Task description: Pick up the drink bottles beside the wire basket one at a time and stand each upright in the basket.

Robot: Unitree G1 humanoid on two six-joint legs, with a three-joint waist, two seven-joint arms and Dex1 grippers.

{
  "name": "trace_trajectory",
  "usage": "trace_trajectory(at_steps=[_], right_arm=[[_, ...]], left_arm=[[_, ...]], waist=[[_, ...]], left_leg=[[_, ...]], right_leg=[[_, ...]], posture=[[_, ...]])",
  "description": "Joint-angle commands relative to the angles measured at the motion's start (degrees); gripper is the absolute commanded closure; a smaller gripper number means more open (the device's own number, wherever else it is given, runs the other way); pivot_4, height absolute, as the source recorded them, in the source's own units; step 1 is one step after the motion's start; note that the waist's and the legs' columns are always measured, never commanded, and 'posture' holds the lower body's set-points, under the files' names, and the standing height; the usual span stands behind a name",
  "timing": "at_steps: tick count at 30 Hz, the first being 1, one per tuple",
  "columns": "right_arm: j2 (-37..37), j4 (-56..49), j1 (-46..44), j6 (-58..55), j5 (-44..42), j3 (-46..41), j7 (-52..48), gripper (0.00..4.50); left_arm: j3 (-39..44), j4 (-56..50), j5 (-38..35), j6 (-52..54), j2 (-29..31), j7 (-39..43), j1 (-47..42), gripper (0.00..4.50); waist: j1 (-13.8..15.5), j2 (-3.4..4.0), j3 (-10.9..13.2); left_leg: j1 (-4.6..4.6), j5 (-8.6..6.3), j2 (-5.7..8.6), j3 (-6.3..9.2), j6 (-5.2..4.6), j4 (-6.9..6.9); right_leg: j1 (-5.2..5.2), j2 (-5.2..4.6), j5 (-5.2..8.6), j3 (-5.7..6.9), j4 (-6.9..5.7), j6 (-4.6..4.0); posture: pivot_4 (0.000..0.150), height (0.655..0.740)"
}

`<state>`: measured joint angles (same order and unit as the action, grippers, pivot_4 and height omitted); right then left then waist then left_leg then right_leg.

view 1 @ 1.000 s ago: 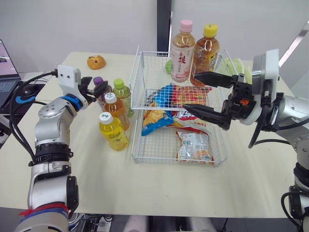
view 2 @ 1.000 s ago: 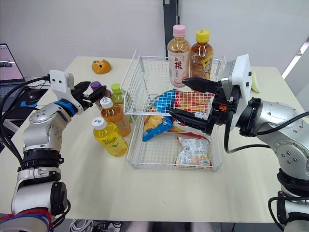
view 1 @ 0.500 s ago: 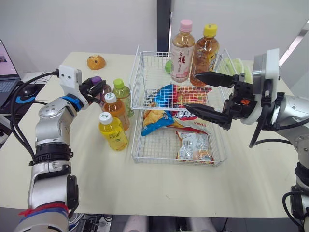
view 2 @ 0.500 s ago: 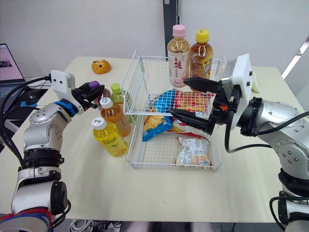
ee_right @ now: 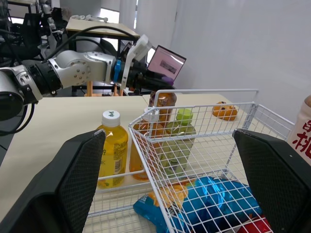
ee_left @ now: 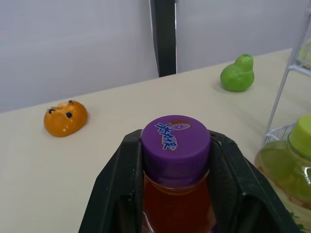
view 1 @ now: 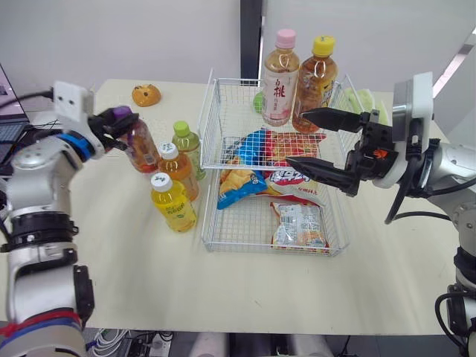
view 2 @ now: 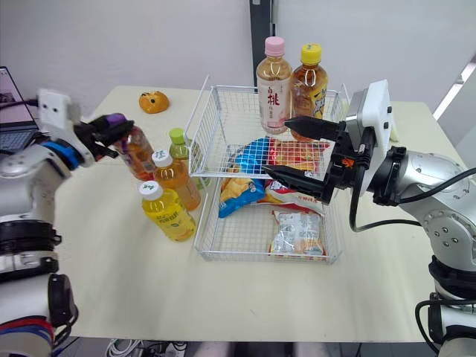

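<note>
My left gripper (view 1: 119, 123) is shut on the neck of a purple-capped red tea bottle (view 1: 140, 146), holding it tilted above the table, left of the other bottles. Its black fingers (ee_left: 119, 184) clamp just under the purple cap (ee_left: 176, 141). A green-capped bottle (view 1: 186, 145), an orange bottle (view 1: 177, 169) and a yellow bottle (view 1: 172, 204) stand beside the wire basket (view 1: 210, 111). A pink-capped bottle (view 1: 281, 78) and a yellow-capped bottle (view 1: 316, 78) stand upright at the basket's far end. My right gripper (view 1: 297, 137) hangs open over the basket, holding nothing.
Snack packs (view 1: 297, 223) lie on the basket floor. An orange toy (view 1: 146, 94) sits at the table's far left, a green pear-shaped toy (ee_left: 238, 74) behind the basket. A laptop (view 1: 7, 111) stands off the table's left edge.
My left gripper has shut on the purple-capped bottle and carried it up and to the left, away from the other bottles. The right gripper has barely moved.
</note>
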<state>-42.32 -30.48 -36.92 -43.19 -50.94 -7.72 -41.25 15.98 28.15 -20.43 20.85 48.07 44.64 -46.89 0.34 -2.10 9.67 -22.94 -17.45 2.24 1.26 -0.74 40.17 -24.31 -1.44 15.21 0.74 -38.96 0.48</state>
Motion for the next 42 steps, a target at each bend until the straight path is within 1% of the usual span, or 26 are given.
trace_trajectory(at_steps=[1,9,14,20,25,30,34,38,42], right_arm=[[-0.55,0.30,-1.65,1.56,0.31,-0.92,-1.12,0.00],[-0.51,2.23,-3.30,2.45,1.69,-0.47,-2.92,0.00],[-0.35,2.81,-3.83,2.78,2.43,-0.32,-3.45,0.00],[-0.58,2.62,-3.99,2.74,2.88,-0.90,-3.29,0.00],[-0.76,1.38,-2.88,2.54,3.03,-1.98,-1.52,0.00],[-1.82,-0.85,-0.79,1.93,2.70,-3.94,0.96,0.00],[-2.38,-2.90,0.56,1.03,1.73,-5.87,4.05,0.00],[-2.82,-4.84,1.67,0.55,1.97,-7.24,6.83,0.00],[-3.26,-7.14,3.20,-0.24,1.27,-8.44,9.32,0.00]], left_arm=[[2.64,-4.19,-2.65,1.14,4.30,3.19,-4.13,3.14],[1.35,-2.83,-4.32,5.67,11.32,11.20,-11.85,3.14],[-0.29,-1.92,-4.43,8.34,13.20,15.49,-18.00,3.14],[-3.57,1.96,-3.72,10.77,12.82,18.88,-30.06,3.14],[-6.37,5.49,-3.37,11.95,10.11,22.13,-38.93,3.14],[-8.02,10.37,-3.33,11.86,5.18,24.37,-46.35,3.14],[-9.70,13.78,-2.08,9.63,0.73,26.48,-49.34,3.14],[-10.25,18.54,-0.64,6.44,-3.86,26.48,-51.96,3.14],[-9.89,24.16,0.87,2.34,-9.16,24.01,-53.53,3.14]], waist=[[0.01,0.00,0.00],[-0.19,0.02,0.02],[-0.17,0.01,0.02],[-0.29,-0.01,0.04],[-0.29,0.01,0.05],[-0.22,0.01,0.06],[-0.39,0.01,0.06],[-0.40,0.01,0.06],[-0.40,0.01,0.07]], left_leg=[[0.00,0.00,0.00,0.00,0.00,0.00],[0.00,0.00,0.00,-0.01,0.00,0.00],[-0.01,0.00,0.01,-0.01,0.00,0.02],[-0.02,0.00,0.02,-0.02,-0.01,0.02],[-0.02,0.00,0.01,-0.02,-0.01,0.02],[-0.03,0.00,0.02,-0.03,-0.01,0.05],[-0.03,0.00,0.02,-0.04,-0.01,0.06],[-0.03,0.00,0.01,-0.03,-0.01,0.05],[-0.07,0.00,0.02,-0.05,-0.01,0.05]], right_leg=[[0.01,0.00,0.00,0.00,0.00,0.00],[-0.01,0.00,0.00,0.00,-0.01,0.00],[0.00,0.01,0.00,0.01,-0.02,0.01],[-0.01,0.02,0.01,0.01,-0.02,0.02],[-0.01,0.04,0.02,0.02,-0.03,0.03],[-0.01,0.03,0.02,0.00,-0.03,0.03],[-0.01,0.03,0.02,-0.01,-0.03,0.03],[-0.02,0.04,0.02,-0.01,-0.06,0.03],[-0.07,0.04,0.02,-0.02,-0.05,0.03]], posture=[[0.150,0.7400],[0.150,0.7400],[0.150,0.7400],[0.150,0.7400],[0.150,0.7400],[0.150,0.7400],[0.150,0.7400],[0.150,0.7400],[0.150,0.7400]])
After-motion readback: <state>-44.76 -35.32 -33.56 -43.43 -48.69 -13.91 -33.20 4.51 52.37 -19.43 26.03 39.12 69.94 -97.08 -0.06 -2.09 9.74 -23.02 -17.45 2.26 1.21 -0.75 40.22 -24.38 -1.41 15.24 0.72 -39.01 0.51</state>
